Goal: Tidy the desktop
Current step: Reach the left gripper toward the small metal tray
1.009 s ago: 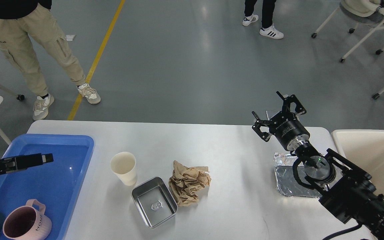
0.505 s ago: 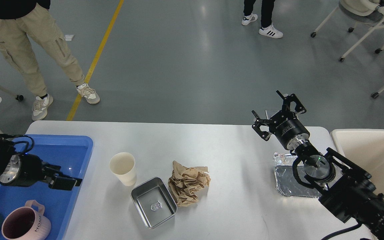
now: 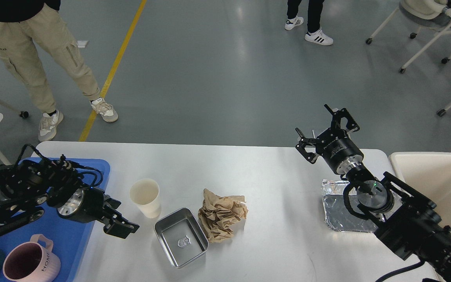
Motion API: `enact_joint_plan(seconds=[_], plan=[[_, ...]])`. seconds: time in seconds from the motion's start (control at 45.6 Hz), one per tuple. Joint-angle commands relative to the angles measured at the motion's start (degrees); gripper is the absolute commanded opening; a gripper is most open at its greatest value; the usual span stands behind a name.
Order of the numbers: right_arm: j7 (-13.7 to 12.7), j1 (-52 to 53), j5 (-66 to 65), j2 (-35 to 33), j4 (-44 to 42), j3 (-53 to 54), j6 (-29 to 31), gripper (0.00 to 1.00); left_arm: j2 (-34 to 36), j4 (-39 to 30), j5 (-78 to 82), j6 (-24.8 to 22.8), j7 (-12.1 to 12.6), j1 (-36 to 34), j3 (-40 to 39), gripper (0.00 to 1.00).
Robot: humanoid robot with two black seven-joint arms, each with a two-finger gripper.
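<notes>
White tabletop spanning the view, left gripper near its left edge beside the paper cup, finger spread unclear, right gripper at far right corner, fingers spread wide, empty, foil tray beneath the arm

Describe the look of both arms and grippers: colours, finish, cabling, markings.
Both arms are black. The left gripper sits on a polished silver disc, with loose black cables looping over the wrist. The right gripper has skeletal black fingers on a cylindrical body with small white lettering, a silver collar, and a green light behind it.
</notes>
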Motion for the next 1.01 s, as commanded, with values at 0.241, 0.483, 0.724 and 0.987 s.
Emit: enact_joint_plan(seconds=[0.241, 0.483, 0.724, 0.987], plan=[[0.0, 0.6, 0.0, -0.4, 0.0, 0.0, 0.0, 1.00, -7.0, -1.3, 0.1, -4.2, 0.4, -4.3, -0.1, 0.97], [0.0, 0.8, 0.0, -0.5, 0.0, 0.0, 0.1, 1.00, -10.3, -1.2, 0.2, -4.9, 0.6, -4.5, 0.0, 0.97], [0.0, 0.9, 0.0, -0.5, 0.0, 0.1, 0.1, 1.00, -14.6, -0.5, 3.0, -5.9, 0.4, -4.9, 3.2, 0.96], [0.0, 0.8, 0.0, -0.5, 0.0, 0.2, 0.2, 1.00, -20.3, 2.0, 4.3, -6.0, 0.6, -4.6, 5.0, 0.96]])
